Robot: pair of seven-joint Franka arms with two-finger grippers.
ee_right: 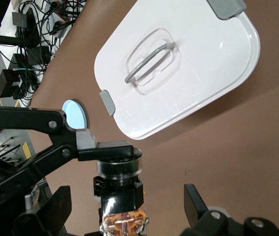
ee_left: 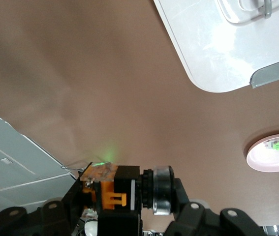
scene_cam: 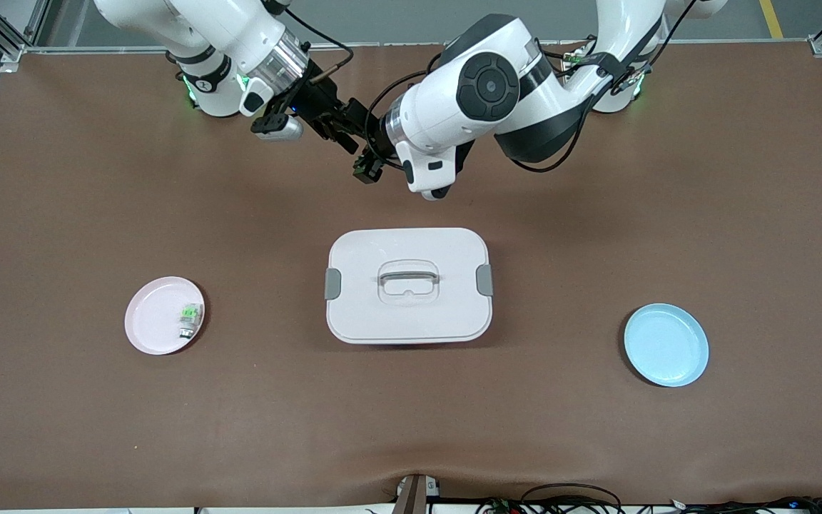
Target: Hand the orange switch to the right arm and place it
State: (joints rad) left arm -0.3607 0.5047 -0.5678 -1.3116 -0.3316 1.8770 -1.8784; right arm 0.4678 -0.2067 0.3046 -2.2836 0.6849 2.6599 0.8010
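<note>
L gripper (ee_left: pixel 124 216) clamped on orange switch (ee_left: pixel 113 192), held out mid-air w/ body between wide-open fingers of R gripper (ee_right: pixel 129 206), prob. ready for handover.

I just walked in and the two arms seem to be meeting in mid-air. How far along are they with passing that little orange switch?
Done: the left gripper has lifted the orange switch and holds it shut above the brown table, by the robots' bases. In hand: the handover; the right gripper sits open around the switch, not yet clamped. Left: the right arm taking it and setting it down. The blue plate lies bare; the pink plate holds a green switch.
</note>
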